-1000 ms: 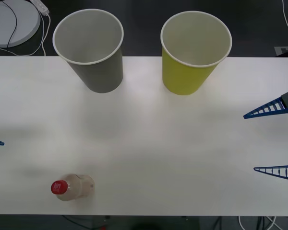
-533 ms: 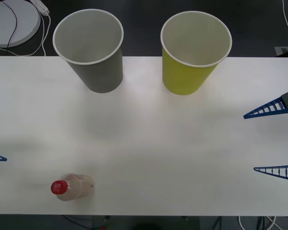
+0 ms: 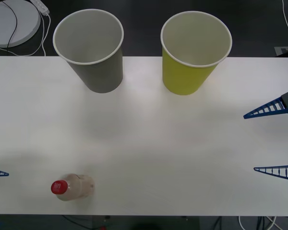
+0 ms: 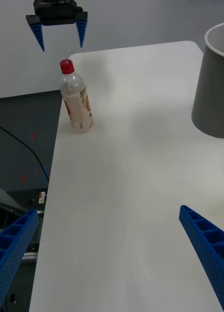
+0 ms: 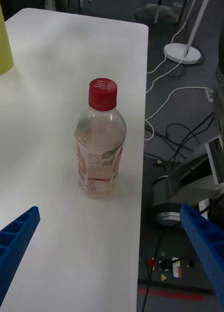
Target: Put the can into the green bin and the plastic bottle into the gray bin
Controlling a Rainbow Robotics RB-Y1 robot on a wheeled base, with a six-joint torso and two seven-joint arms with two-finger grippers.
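Left gripper (image 4: 59,29) spread wide nr upright plastic bottle (image 3: 72,186); right gripper (image 3: 273,140) spread, parked

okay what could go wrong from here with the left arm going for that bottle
1. The plastic bottle stands upright close to the table's near edge; a glancing touch from the open left end effector could tip it or push it off.
2. The gray bin is a tall, light-looking cup; a bump while dropping the bottle in could topple it.
3. The green bin stands beside it, so a mix-up is possible.
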